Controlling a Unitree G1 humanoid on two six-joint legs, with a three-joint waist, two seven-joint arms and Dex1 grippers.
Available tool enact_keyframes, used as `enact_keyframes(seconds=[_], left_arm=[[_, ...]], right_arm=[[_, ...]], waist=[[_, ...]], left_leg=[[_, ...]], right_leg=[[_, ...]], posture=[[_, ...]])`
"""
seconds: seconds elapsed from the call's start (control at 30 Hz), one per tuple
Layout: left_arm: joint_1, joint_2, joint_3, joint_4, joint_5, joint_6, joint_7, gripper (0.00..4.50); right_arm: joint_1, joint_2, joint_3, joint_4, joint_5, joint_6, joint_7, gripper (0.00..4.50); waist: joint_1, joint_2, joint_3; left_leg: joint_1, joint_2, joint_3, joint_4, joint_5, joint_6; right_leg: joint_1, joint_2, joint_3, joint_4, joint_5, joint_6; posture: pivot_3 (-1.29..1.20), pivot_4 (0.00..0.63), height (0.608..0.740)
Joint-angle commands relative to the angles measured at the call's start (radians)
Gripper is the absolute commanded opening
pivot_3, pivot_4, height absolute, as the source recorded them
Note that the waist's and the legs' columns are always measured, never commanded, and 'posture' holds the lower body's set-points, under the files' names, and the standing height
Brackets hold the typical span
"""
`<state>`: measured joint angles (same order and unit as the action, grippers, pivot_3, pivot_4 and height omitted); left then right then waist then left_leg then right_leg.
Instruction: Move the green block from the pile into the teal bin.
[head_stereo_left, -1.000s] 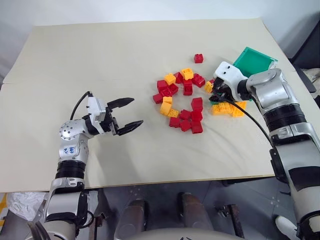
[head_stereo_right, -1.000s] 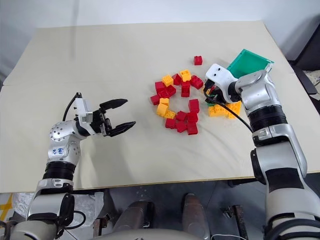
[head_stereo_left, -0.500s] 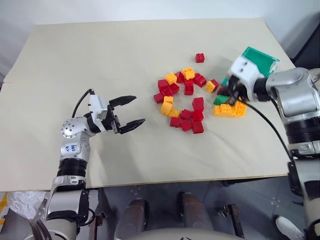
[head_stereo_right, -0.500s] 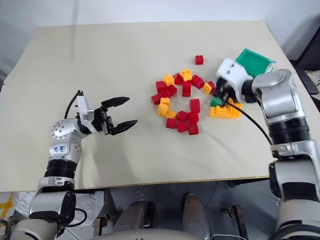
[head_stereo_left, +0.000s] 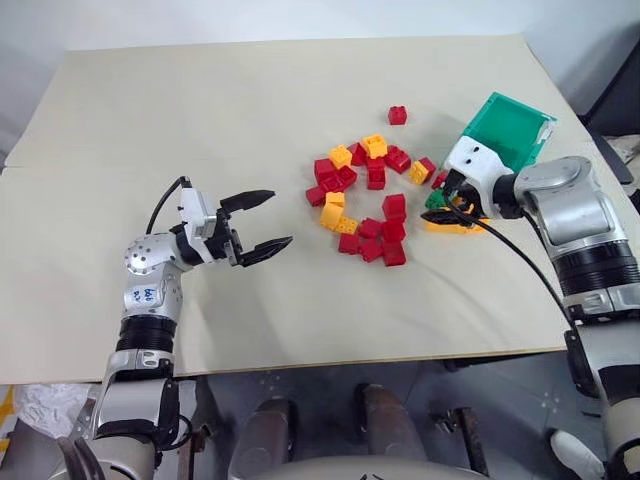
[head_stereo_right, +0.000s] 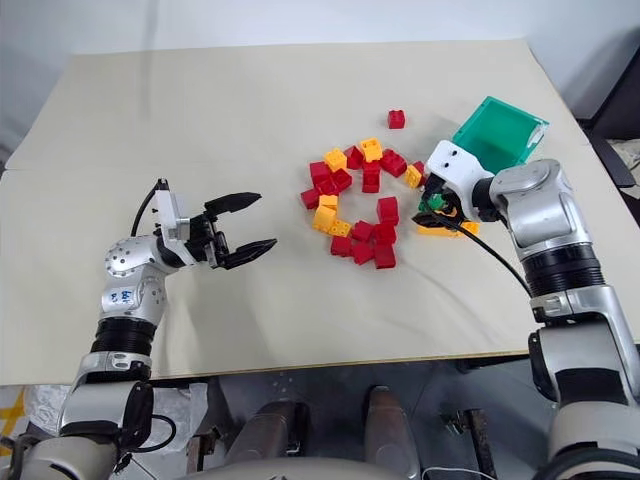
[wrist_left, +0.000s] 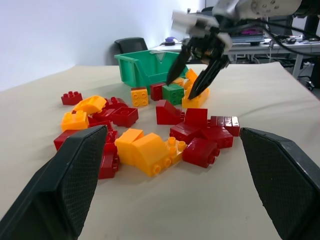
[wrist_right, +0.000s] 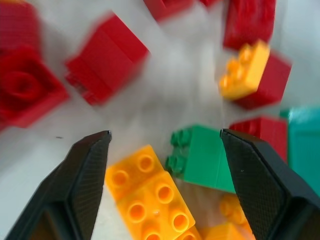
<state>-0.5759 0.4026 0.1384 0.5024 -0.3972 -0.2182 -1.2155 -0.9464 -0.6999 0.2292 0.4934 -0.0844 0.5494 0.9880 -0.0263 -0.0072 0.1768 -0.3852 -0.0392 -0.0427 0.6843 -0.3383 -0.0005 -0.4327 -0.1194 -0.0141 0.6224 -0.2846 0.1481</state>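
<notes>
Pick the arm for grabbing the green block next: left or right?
Right. The right gripper hangs open directly over the green block, with the teal bin just behind it. The left gripper is open too, but far across the table from the pile.

Bricks on the worktop (wrist_left: 280, 100), seen between the left gripper's (wrist_left: 172, 185) wide-spread jaws.

The pile (wrist_left: 150, 130) of red and orange bricks lies scattered in front. Behind it the green block (wrist_left: 173, 93) rests just before the teal bin (wrist_left: 142, 67), and the right gripper (wrist_left: 197, 82) hangs over it, jaws apart, tips beside the block.
</notes>
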Motion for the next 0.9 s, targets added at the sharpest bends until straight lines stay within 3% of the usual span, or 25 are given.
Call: enact_keyframes(seconds=[0.03,0.7,0.9], left_arm=[[0.006,0.009,0.007,-0.037,-0.018,-0.001,0.001,4.50],[-0.008,0.005,0.006,-0.022,-0.014,-0.006,0.003,4.50],[0.001,0.007,0.008,-0.034,-0.017,-0.003,0.005,4.50]], right_arm=[[-0.041,0.010,-0.043,0.039,-0.011,0.038,-0.081,3.47],[-0.058,0.083,-0.044,0.100,0.034,0.222,-0.092,3.47],[-0.054,0.075,-0.075,0.041,0.060,0.222,-0.097,2.08]], waist=[[0.001,0.000,0.000],[-0.001,0.000,0.000],[-0.001,0.000,0.000]], left_leg=[[0.000,0.000,0.000,0.000,0.000,0.000],[0.000,0.000,-0.001,0.000,0.000,0.000],[0.000,-0.001,-0.001,0.000,0.000,0.000]], right_leg=[[0.000,0.000,0.000,0.000,0.000,0.000],[0.000,0.000,0.000,0.000,0.000,0.000],[0.000,0.000,0.000,0.000,0.000,0.000]], posture=[[0.00,0.150,0.740],[0.00,0.150,0.740],[0.00,0.150,0.740]])
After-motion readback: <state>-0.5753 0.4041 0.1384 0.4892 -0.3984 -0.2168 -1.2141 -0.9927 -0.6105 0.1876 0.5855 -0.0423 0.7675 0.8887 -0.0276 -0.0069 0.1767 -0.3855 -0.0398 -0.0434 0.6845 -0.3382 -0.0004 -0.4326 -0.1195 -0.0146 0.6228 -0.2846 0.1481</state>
